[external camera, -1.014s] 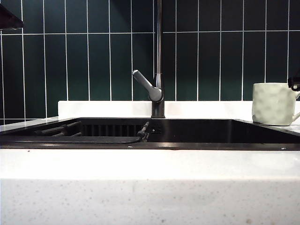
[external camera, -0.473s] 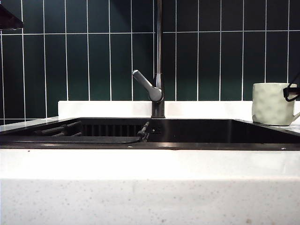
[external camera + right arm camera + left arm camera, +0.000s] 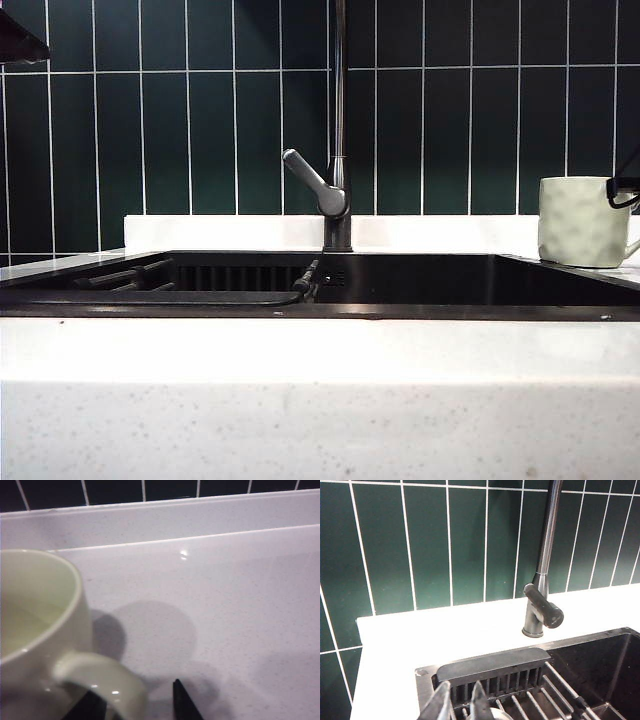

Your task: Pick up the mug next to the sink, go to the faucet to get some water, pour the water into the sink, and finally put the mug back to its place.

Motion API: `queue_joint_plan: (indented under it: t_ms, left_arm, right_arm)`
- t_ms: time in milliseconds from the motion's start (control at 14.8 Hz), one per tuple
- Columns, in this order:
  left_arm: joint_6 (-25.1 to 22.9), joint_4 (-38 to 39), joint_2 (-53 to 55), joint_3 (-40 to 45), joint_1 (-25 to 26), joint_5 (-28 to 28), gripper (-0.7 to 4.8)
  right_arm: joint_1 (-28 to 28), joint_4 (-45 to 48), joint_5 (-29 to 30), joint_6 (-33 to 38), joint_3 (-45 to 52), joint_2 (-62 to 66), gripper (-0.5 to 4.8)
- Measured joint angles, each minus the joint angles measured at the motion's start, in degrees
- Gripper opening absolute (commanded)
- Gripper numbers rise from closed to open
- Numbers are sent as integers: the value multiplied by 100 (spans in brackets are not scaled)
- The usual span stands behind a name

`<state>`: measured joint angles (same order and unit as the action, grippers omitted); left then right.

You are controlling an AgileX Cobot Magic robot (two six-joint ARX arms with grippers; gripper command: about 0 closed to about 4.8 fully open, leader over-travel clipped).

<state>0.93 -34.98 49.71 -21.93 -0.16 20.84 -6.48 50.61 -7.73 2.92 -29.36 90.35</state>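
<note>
One mug (image 3: 35, 625), one faucet (image 3: 338, 150), two end effectors

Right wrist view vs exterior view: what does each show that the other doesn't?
Only the right wrist view: the inside of the mug, the loop of its handle, and the open right pincer with a finger on each side of that handle, not yet closed on it.

Only the exterior view: the faucet with its lever, the black sink, and the counter's front edge. The left pincer appears in the exterior view too; the left wrist view shows it over the sink rack.

Both: the mug standing upright on the white countertop, and the dark tiled wall behind.
</note>
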Motion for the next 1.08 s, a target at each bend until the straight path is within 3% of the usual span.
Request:
queue_joint_plan:
  t_ms: [946,1081]
  left_arm:
    - [13,136,2,0,0,96,57]
    - [13,138,2,0,0,109,57]
  right_arm:
    - [-245,627,149,2,-286,717,175]
    - [-247,695,146,2,-286,717,116]
